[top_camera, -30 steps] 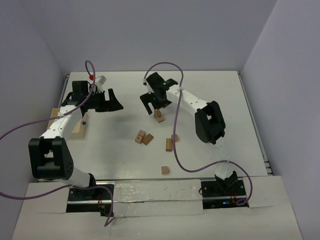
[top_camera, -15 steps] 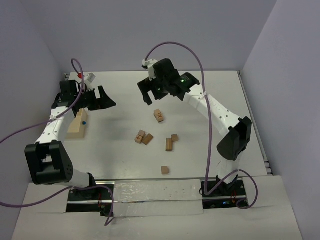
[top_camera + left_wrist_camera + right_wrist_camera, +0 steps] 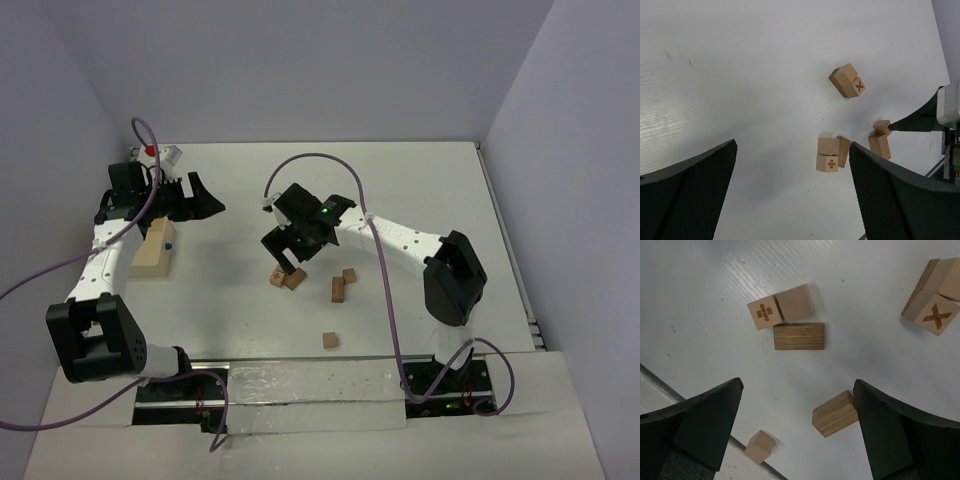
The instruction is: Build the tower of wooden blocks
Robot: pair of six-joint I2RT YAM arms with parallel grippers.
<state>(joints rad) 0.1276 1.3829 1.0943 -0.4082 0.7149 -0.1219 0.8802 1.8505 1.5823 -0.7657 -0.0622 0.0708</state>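
Several tan wood blocks lie scattered mid-table. A cluster has a cube marked with a plus, a plain cube and a longer block. A pair with an X-marked block sits close behind it; it also shows in the left wrist view. I see no tall tower. My right gripper hovers open and empty over these blocks, jaws wide. My left gripper is open and empty at the far left.
A longer block and a cube lie right of the cluster. One cube sits alone near the front edge. A pale shallow tray lies at the left edge under the left arm. Purple cables loop over both arms.
The right arm has swung from the far middle down and nearer, now covering the X block pair in the top view. The left gripper has drifted slightly left.
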